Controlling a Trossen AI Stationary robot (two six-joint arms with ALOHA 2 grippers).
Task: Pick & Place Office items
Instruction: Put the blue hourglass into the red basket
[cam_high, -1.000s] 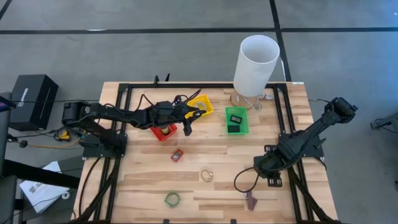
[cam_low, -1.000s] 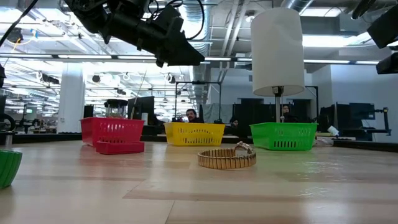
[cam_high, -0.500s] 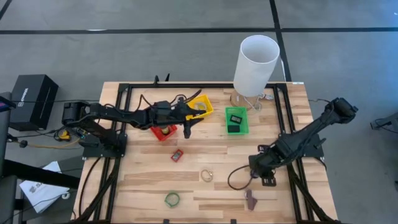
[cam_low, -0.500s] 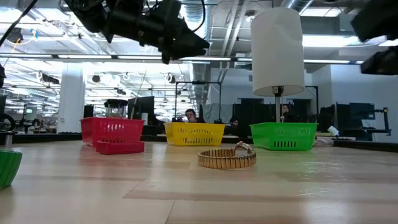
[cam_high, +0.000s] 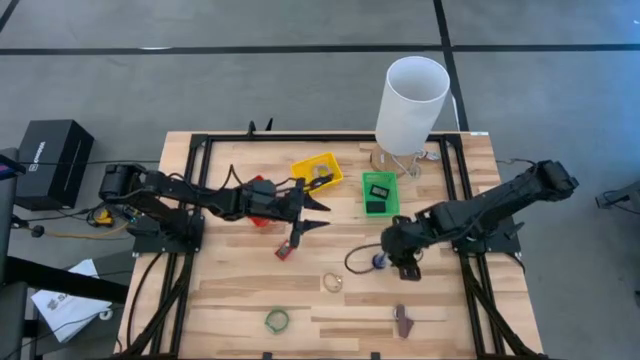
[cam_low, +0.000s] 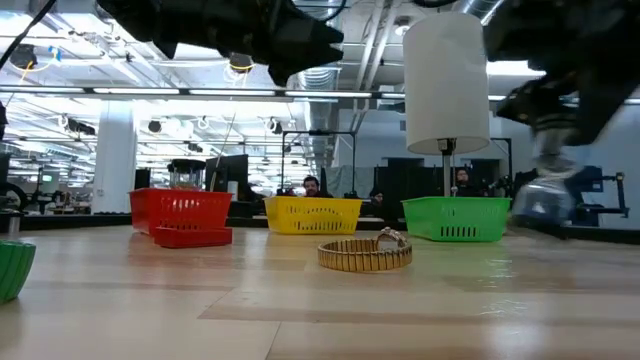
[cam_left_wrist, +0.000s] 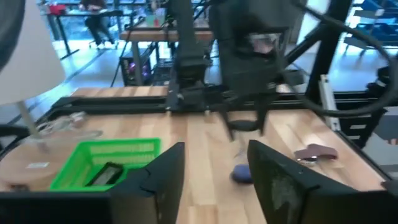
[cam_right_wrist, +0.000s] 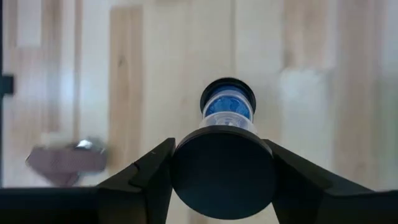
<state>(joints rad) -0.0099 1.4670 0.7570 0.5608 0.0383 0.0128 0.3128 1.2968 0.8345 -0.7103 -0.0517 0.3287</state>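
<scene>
My right gripper (cam_high: 388, 258) hangs over the table's middle right, shut on a round item (cam_right_wrist: 222, 168) with a black top and a clear blue lower end (cam_high: 380, 262). My left gripper (cam_high: 322, 215) stands open and holds nothing, high above the table just past the red bin (cam_high: 262, 190). A red block (cam_high: 285, 250) lies flat on the wood below it. A gold band (cam_low: 365, 254), a green ring (cam_high: 277, 320) and a brown clip (cam_high: 403, 320) rest on the near half of the table. My right gripper pinches the item's black round top (cam_right_wrist: 186, 169) between its two fingers, one on each side. The fingers slant steeply down, coming from the table's right. The item hangs below them, blue end (cam_right_wrist: 227, 106) lowest, and looks clear of the table in the low view.
A yellow bin (cam_high: 318, 170) and a green bin (cam_high: 380, 205) holding a dark piece stand in the far row beside the red one. A tall white cylinder (cam_high: 410, 95) rises on a stand at the back right. Black frame rails (cam_high: 190, 290) run along both sides.
My right gripper has swung toward the table's left and a little toward the far edge, carrying the round item with it and tipping steeper. My left gripper has swung from above the yellow bin's near side toward the near edge and the right.
</scene>
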